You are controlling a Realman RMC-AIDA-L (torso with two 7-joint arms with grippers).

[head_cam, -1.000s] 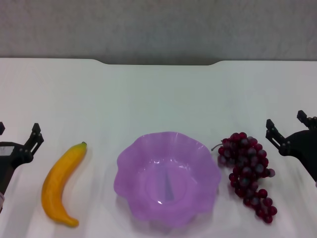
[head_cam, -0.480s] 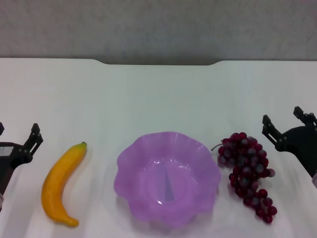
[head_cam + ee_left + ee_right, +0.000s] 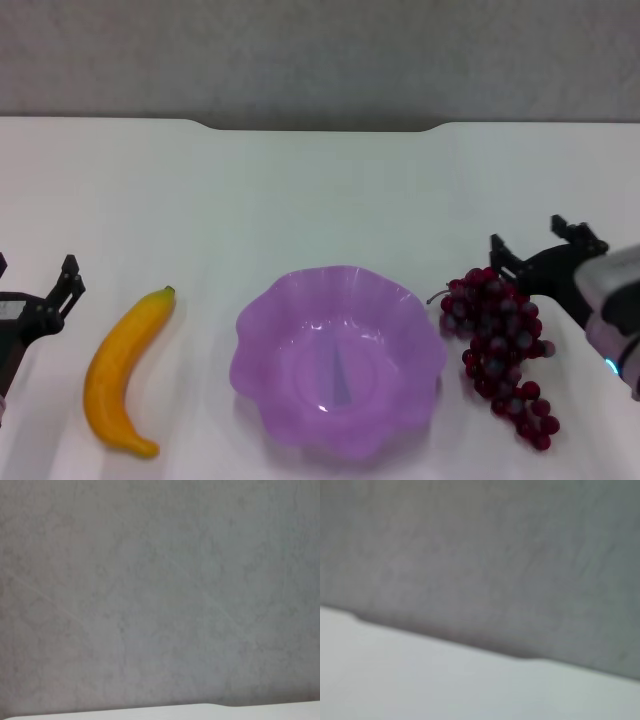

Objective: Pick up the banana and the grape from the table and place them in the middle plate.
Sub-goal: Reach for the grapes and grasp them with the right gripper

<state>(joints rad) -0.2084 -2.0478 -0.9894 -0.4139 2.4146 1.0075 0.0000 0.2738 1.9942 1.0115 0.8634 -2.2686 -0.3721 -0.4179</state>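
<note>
The yellow banana lies on the white table at the front left. The purple scalloped plate sits in the front middle and holds nothing. The dark-red grape bunch lies just right of the plate. My right gripper is open, just above and behind the top of the bunch. My left gripper is open at the left edge, left of the banana and apart from it. Both wrist views show only the grey wall and a strip of table.
The table's notched far edge runs along the back with a grey wall behind. The table edge also shows in the right wrist view.
My right gripper has moved left toward the grape bunch and now hovers at its top. The left arm has hardly moved. The fruit and plate have not moved.
</note>
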